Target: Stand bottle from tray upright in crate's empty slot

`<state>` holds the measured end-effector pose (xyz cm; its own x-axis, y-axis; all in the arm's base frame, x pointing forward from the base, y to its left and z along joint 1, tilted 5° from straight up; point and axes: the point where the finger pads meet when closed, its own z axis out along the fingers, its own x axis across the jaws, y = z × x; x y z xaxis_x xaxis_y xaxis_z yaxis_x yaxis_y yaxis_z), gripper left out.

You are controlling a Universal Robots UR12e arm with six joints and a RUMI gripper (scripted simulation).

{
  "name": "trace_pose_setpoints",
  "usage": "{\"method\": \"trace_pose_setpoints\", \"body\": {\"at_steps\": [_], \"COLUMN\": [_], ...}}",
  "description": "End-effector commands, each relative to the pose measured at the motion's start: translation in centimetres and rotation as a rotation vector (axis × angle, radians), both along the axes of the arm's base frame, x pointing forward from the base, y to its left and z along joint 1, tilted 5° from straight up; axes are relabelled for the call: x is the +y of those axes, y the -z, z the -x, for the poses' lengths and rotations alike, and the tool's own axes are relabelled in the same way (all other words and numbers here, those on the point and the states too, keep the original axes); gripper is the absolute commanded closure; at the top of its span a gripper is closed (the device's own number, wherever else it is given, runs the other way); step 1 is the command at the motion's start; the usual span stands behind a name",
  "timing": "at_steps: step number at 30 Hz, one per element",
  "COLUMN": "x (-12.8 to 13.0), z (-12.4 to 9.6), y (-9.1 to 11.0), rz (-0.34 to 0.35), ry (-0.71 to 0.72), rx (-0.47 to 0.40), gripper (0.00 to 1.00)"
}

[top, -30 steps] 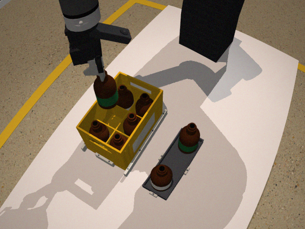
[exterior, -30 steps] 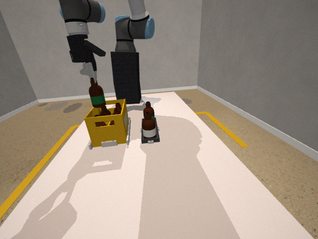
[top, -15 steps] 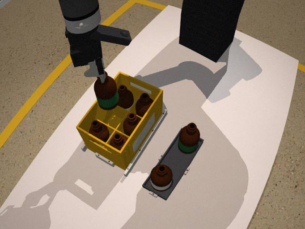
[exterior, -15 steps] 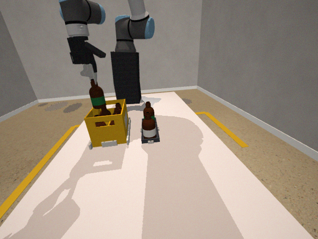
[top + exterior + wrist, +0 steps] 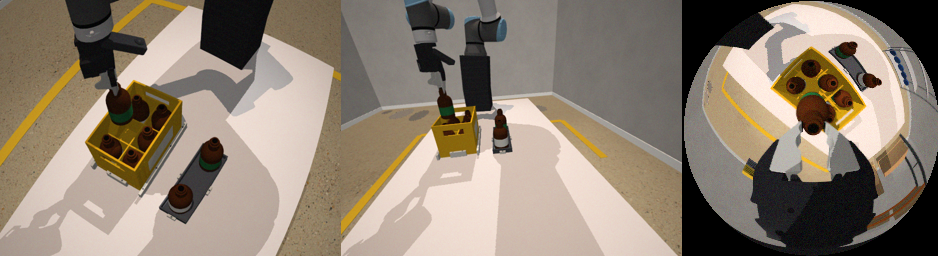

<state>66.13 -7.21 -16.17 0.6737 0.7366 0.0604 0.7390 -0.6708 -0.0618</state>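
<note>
The arm (image 5: pixel 93 30) (image 5: pixel 425 35) reaches in above the yellow crate (image 5: pixel 115 165) (image 5: pixel 455 143) (image 5: pixel 795 106), its wrist section pointing downward at a slight slant. The jaws (image 5: pixel 112 89) (image 5: pixel 442 87) are closed on the neck of a green-banded brown bottle (image 5: pixel 118 103) (image 5: pixel 445 103) (image 5: pixel 813 110). This bottle hangs nearly upright, leaning slightly, its base above the crate's floor and near the unfilled slot. Five bottles occupy the crate's other slots. The crate sits level on the bench (image 5: pixel 247 137) (image 5: pixel 528 192). Beside it, apart, the dark tray (image 5: pixel 195 180) (image 5: pixel 502 149) (image 5: pixel 854 67) carries two upright bottles, one green-banded, one white-banded.

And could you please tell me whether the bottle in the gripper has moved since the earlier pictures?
Yes, the held bottle has come down slightly, judged against the yellow crate in the exterior view.
</note>
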Motion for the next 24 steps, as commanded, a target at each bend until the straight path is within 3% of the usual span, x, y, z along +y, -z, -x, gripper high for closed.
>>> {"method": "trace_pose_setpoints", "body": {"at_steps": [1, 24], "x": [-0.15, -0.07], "z": [-0.48, -0.48], "y": [0.56, 1.49], "rz": [0.004, 0.004], "ry": [0.001, 0.001], "rx": [-0.007, -0.007], "gripper": [1.0, 1.0]}}
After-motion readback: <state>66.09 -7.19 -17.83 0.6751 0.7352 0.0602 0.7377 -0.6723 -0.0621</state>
